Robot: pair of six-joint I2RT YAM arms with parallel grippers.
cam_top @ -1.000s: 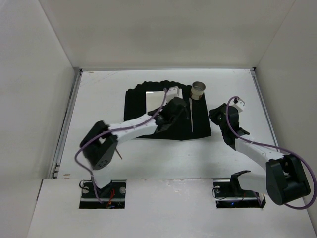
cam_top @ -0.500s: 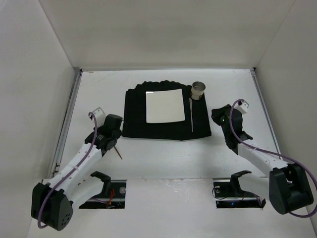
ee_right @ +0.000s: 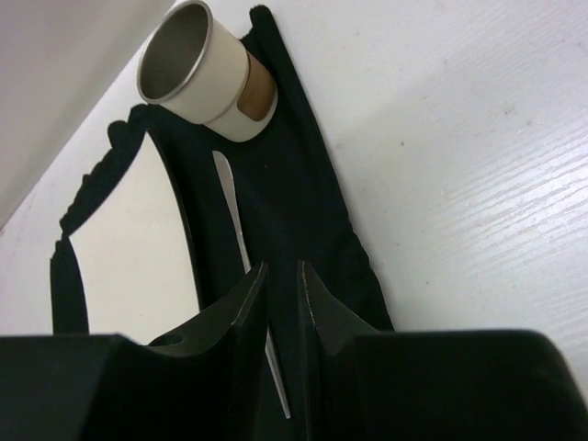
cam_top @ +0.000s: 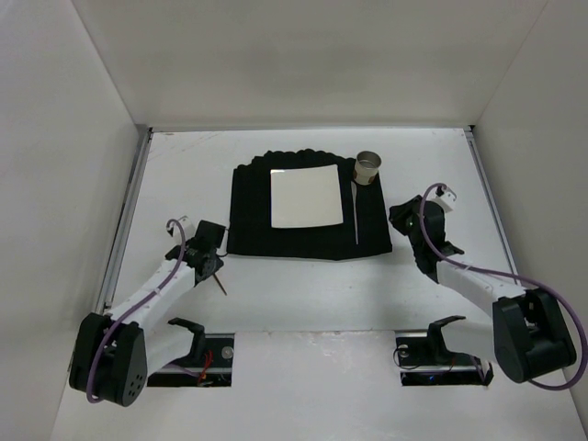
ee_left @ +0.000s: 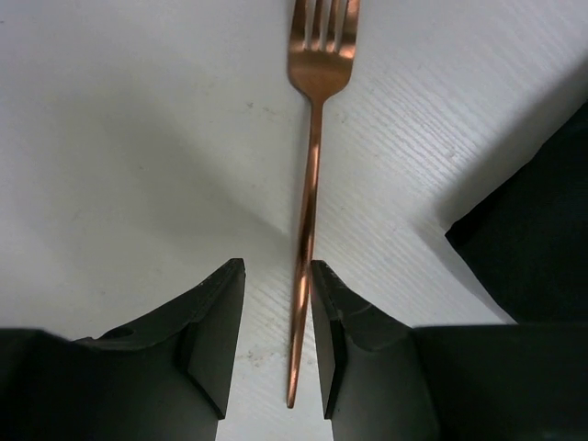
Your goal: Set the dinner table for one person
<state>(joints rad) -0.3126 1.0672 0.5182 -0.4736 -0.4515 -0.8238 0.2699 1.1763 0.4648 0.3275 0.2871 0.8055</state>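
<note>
One dinner table (cam_top: pixel 184 184); one black mat (cam_top: pixel 248 211); one plate (cam_top: pixel 306 197); one cup (cam_top: pixel 368 166); one fork (ee_left: pixel 308 211); perhaps one knife (cam_top: pixel 355 213).

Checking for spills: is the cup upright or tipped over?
Upright: the cup stands on its base, open mouth facing up.

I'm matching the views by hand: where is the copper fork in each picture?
Top external: fork on the dinner table, off the black mat at its near-left corner.
Left wrist: fork central, handle between left pincer fingers; black mat right.
Right wrist: absent; black mat central.
Shared landmark: black mat.
</note>
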